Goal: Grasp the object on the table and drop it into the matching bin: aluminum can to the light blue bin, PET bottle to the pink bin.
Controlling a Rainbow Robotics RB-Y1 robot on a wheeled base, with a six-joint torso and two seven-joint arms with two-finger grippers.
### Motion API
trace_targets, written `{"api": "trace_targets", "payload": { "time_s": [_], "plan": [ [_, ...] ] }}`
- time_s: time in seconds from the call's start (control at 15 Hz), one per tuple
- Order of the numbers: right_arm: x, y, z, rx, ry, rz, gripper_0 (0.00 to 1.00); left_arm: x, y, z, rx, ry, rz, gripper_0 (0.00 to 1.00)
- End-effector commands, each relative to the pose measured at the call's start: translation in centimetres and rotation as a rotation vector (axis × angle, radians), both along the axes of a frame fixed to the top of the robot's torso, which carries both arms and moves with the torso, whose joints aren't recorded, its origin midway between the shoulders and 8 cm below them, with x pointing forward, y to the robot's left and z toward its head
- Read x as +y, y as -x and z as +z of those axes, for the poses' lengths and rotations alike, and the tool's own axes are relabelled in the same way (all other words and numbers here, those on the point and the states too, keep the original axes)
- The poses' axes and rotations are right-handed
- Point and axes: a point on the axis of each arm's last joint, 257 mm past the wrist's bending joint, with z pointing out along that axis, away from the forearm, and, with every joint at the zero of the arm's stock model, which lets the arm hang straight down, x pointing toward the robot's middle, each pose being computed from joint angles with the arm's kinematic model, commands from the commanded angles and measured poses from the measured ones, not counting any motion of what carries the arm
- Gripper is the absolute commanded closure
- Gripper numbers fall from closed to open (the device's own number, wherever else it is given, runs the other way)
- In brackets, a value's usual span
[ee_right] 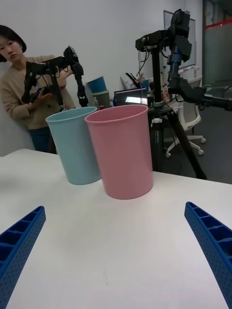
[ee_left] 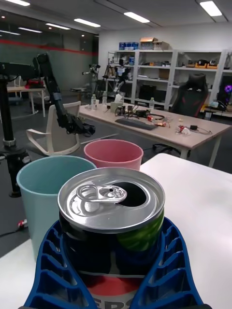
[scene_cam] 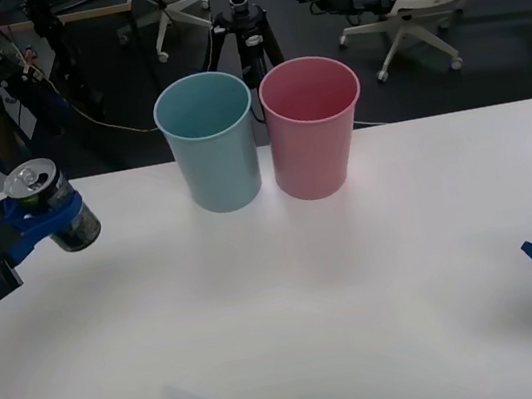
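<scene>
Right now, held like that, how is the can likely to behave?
The can is already opened, so it is probably light and thin-walled, denting under a hard squeeze. The left gripper holds it about upright; its smooth round side might slip or roll if released.

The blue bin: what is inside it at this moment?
The light blue bin shows only its bare inner wall near the rim; its bottom is hidden. The can is outside it, held above the table by the left gripper.
</scene>
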Motion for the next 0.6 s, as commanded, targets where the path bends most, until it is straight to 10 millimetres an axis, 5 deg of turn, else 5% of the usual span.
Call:
{"api": "trace_targets", "payload": {
  "time_s": [0.07, 0.6],
  "plan": [
    [0.0, 0.0, 0.0, 0.000, 0.000, 0.000, 0.00, -1.5, -3.1, 2.6, -0.024, 0.001, 0.015, 1.00],
    [0.0, 0.0, 0.0, 0.000, 0.000, 0.000, 0.00, -6.0, -12.4, 4.6, -0.022, 0.011, 0.025, 0.99]
  ]
}}
